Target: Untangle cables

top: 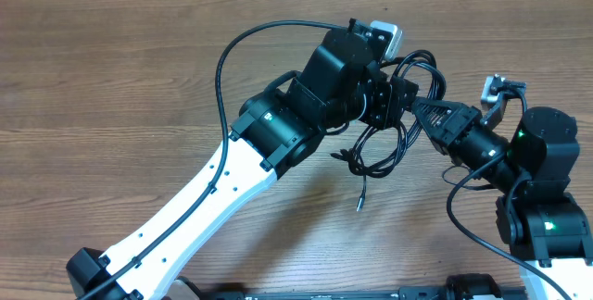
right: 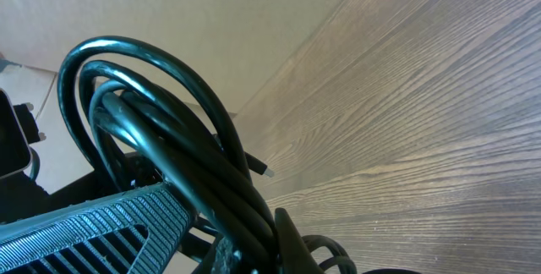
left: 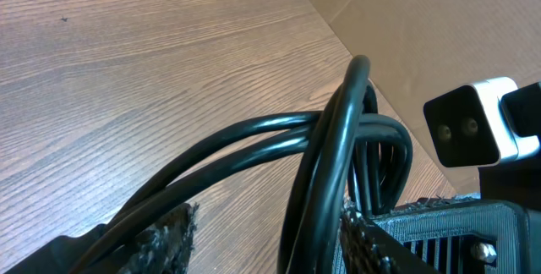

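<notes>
Stretching far-to-near, cables (left: 325,134) bunch, plug end nearward; right fingers (right: 101,223) clamped on it, left fingers (left: 169,236) apart around it

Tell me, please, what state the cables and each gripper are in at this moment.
cables: tangled in one looped bunch, one plug end trailing out.
left gripper: open, with the cables running through its gap.
right gripper: shut on the cables.

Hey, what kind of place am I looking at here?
Probably a robotics lab bench: a left arm and right arm reach over a wood-grain table, handling tangled black cables, with a plain brown board behind.
</notes>
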`<state>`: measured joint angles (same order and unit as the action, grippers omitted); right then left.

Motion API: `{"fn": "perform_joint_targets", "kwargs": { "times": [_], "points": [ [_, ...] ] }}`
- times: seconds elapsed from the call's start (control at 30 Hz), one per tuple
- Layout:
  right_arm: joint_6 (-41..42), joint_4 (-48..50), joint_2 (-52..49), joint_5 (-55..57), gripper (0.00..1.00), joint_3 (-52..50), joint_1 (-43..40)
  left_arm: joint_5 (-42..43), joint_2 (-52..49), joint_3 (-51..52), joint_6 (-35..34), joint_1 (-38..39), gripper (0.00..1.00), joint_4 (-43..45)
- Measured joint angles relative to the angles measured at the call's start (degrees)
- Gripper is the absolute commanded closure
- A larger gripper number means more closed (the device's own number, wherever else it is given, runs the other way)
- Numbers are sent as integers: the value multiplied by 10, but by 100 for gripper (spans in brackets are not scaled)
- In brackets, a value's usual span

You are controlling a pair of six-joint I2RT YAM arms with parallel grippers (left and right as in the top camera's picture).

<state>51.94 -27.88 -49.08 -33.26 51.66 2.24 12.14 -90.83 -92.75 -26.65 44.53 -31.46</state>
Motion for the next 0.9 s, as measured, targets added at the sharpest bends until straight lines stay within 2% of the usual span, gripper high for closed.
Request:
{"fn": "perform_joint_targets", "kwargs": {
  "times": [0.1,0.27,0.33,0.43,0.47,0.67,0.9],
  "points": [
    [-4,0,0,-4,96,0,0,0,0,0,0,0,45,0],
    [-8,0,0,-11,96,0,0,0,0,0,0,0,57,0],
    [-9,0,0,-13,96,0,0,0,0,0,0,0,66,0],
    [-10,0,0,-14,96,0,0,0,0,0,0,0,93,0],
    [-10,0,0,-15,97,0,0,1,0,0,-2,0,96,1],
    [-10,-1,0,-17,94,0,0,2,0,0,1,0,96,0],
    [-31,-3,0,-21,71,0,0,0,0,0,17,0,96,-15]
  ]
}}
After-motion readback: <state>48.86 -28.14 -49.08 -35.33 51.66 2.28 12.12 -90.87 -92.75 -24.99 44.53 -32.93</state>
